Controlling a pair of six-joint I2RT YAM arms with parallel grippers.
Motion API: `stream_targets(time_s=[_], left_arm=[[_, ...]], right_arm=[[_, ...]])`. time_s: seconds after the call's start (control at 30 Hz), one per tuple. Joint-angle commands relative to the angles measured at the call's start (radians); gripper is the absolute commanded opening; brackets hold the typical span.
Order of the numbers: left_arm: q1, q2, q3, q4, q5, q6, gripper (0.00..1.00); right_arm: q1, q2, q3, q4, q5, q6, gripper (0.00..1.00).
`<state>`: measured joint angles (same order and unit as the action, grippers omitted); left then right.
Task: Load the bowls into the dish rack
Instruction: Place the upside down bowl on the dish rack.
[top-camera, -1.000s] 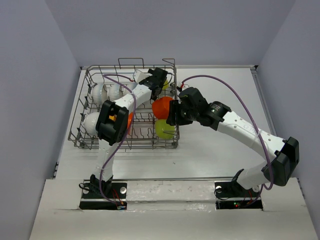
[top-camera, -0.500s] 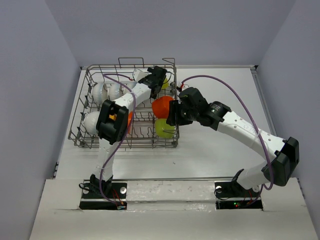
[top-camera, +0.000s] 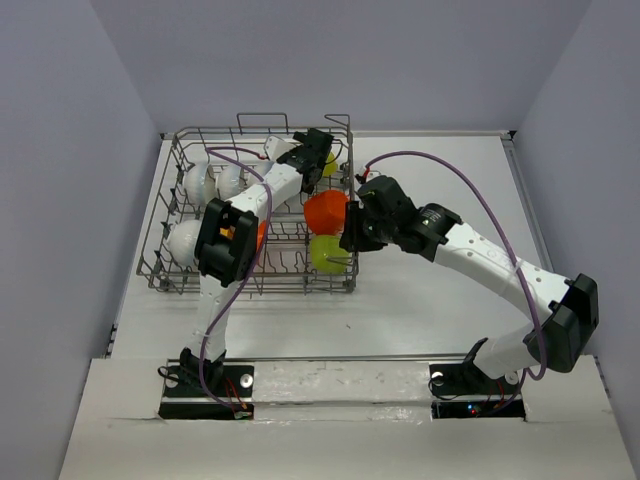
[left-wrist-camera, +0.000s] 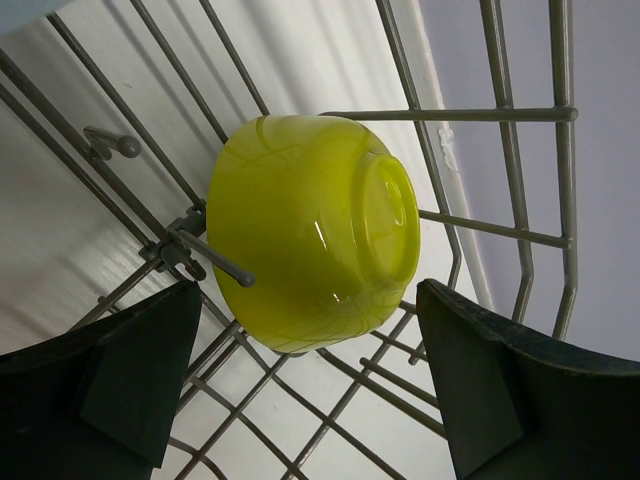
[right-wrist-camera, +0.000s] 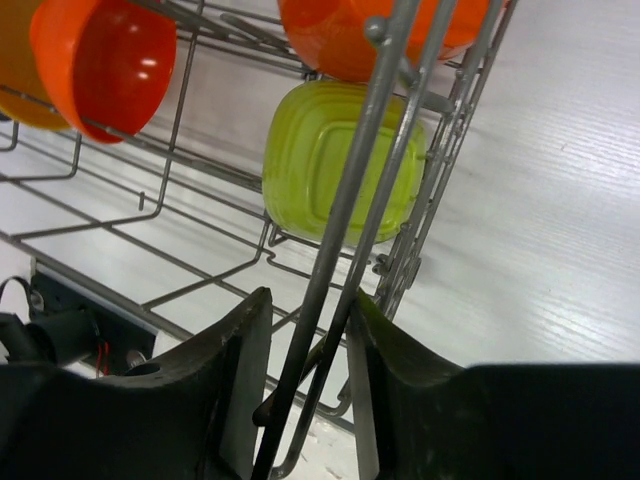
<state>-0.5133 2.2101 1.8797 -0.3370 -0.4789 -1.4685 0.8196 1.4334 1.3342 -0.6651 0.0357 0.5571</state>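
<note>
left jaws wide at the far corner, right jaws clamped on the rack wall

the left arm (top-camera: 225, 240) rises from its base at the near edge and folds over the dish rack (top-camera: 175, 270). it stretches across the rack to the far right corner, where the left gripper (top-camera: 320, 152) hangs inside the wire walls. in the wrist view its two dark fingers (left-wrist-camera: 130, 370) stand wide apart. the yellow-green bowl (left-wrist-camera: 310, 235) sits between and beyond them, and neither finger touches it. that bowl lies on its side among the tines, its foot turned toward the side wires.

the right arm (top-camera: 490, 260) swings out to the right and bends at an elbow near the table's (top-camera: 440, 180) right edge. from there it reaches back leftward to the rack's right wall. the right gripper (right-wrist-camera: 308, 300) is closed on that wall: two upright wires run through the narrow gap between its fingers, and both pads seem to press on them.

the rack sits on the left half of the table. just inside the wall, beside the right gripper, the squarish lime bowl (right-wrist-camera: 340, 165) stands on edge. a red-orange bowl (top-camera: 325, 212) is just beyond it. a second red-orange bowl (right-wrist-camera: 105, 65) stands further left, partly under the left arm in the top view. white bowls (top-camera: 197, 183) line the rack's left side.
</note>
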Motion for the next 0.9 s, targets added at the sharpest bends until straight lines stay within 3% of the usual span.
stream_targets(time_s=[0.0, 0.03, 0.17, 0.3, 0.6, 0.87], left_arm=[[0.021, 0.025, 0.036, 0.003, -0.058, -0.033, 0.99], [0.019, 0.026, 0.038, 0.001, -0.058, -0.033, 0.99], [0.018, 0.034, 0.048, 0.0, -0.058, -0.038, 0.99], [0.015, 0.04, 0.061, -0.007, -0.063, -0.036, 0.99], [0.012, 0.045, 0.079, -0.02, -0.055, -0.036, 0.94], [0.01, 0.06, 0.098, -0.01, -0.032, -0.009, 0.72]], right_arm=[[0.012, -0.037, -0.01, 0.018, -0.026, -0.01, 0.36], [0.012, -0.039, -0.01, 0.018, -0.026, -0.01, 0.35], [0.012, -0.051, -0.01, 0.01, -0.026, -0.009, 0.17], [0.012, -0.065, -0.006, -0.008, -0.026, -0.011, 0.11], [0.012, -0.094, 0.02, -0.051, -0.076, -0.029, 0.09], [0.012, -0.105, 0.017, -0.054, -0.071, -0.033, 0.11]])
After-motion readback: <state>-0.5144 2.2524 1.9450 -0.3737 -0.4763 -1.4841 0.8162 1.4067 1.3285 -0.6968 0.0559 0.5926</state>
